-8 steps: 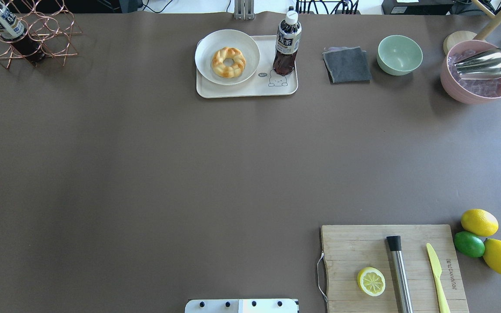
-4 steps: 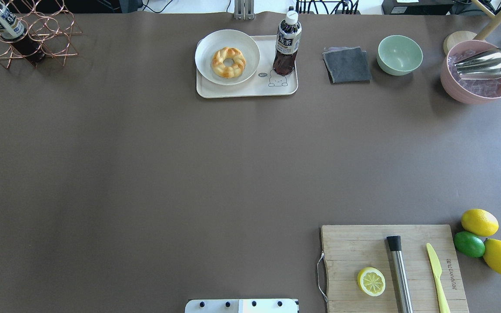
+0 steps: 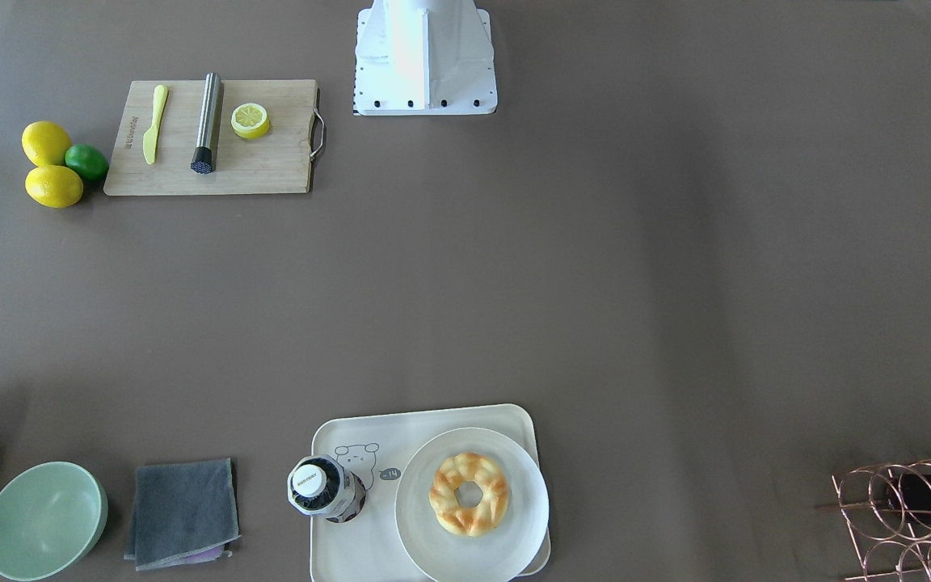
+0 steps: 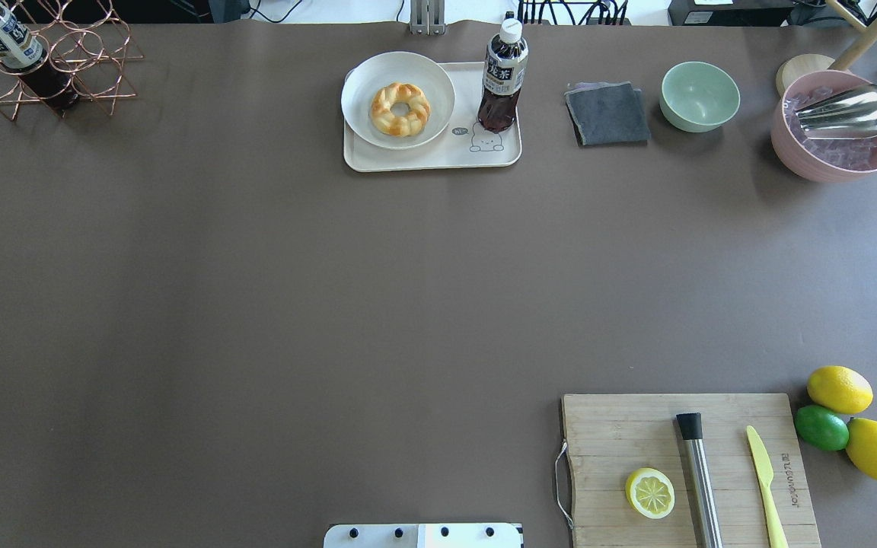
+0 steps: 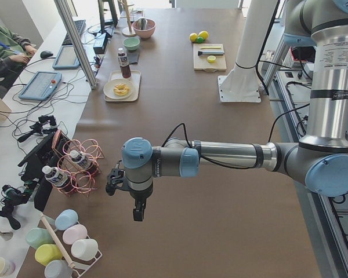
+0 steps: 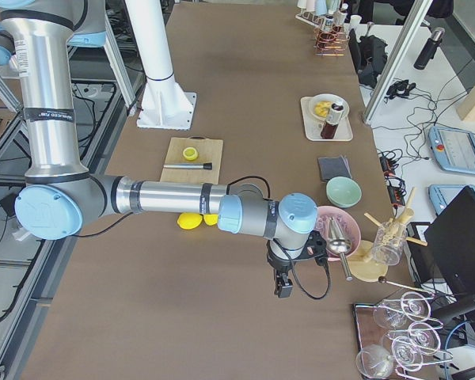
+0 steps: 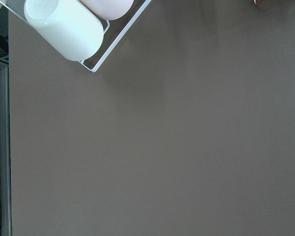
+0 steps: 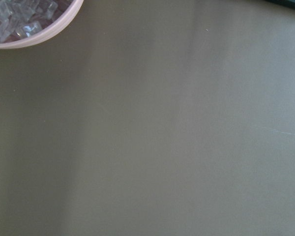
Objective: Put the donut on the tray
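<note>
A wide brown surface (image 4: pixel 332 289) is seen from several cameras. The donut (image 4: pixel 400 109) lies flat in the middle of a round off-white plate (image 4: pixel 362 80). The plate rests on the tray (image 4: pixel 438 158) at the far edge of the surface, opposite the robot's base. A dark drinks bottle (image 4: pixel 501 76) stands upright on the same tray, just beside the plate.

The left hand (image 5: pixel 138 211) and the right hand (image 6: pixel 283 285) hang over bare surface near opposite ends, well apart from the tray. They are seen only from the side cameras, so it cannot be told whether their fingers are apart or together. Nothing is seen held by either.

Several risks can be judged. The tall, narrow bottle could be knocked over by an arm reaching for the donut, since it stands so near the plate. The plate overhangs the tray's edge and looks smooth, so it could be pushed or tipped if the donut is pressed from one side. The donut could be dented by a hard squeeze if it is as soft as it looks.

The donut is a braided ring, golden with toasted orange patches and a small centre hole. The tray is a matte, cream rectangle with rounded corners and a printed bear. The plate is shallow and plain.
</note>
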Robot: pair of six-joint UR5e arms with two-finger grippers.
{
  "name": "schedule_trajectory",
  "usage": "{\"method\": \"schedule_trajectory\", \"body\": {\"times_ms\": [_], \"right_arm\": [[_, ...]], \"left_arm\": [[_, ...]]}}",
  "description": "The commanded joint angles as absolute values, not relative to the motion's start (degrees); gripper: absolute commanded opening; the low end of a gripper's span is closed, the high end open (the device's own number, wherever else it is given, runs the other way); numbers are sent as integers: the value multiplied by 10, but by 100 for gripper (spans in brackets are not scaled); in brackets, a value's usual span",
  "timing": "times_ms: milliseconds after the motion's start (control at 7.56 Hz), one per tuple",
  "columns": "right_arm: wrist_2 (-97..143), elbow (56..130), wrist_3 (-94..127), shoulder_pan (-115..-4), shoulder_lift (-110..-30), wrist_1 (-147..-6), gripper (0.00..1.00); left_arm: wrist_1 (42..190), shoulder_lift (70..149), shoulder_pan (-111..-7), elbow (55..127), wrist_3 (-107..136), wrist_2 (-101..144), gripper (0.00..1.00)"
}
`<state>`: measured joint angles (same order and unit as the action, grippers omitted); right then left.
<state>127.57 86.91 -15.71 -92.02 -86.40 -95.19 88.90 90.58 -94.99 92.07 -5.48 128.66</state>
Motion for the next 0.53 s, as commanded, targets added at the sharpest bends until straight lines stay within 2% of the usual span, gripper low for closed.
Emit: {"method": "schedule_trajectory", "body": {"times_ms": [0, 397], "right_arm": [[1277, 867, -156, -920, -865, -953, 100], [1277, 867, -156, -920, -865, -953, 100]], "left_arm": [[888, 901, -947, 924, -54, 1281, 99], [889, 900, -948, 927, -55, 1281, 99]]}}
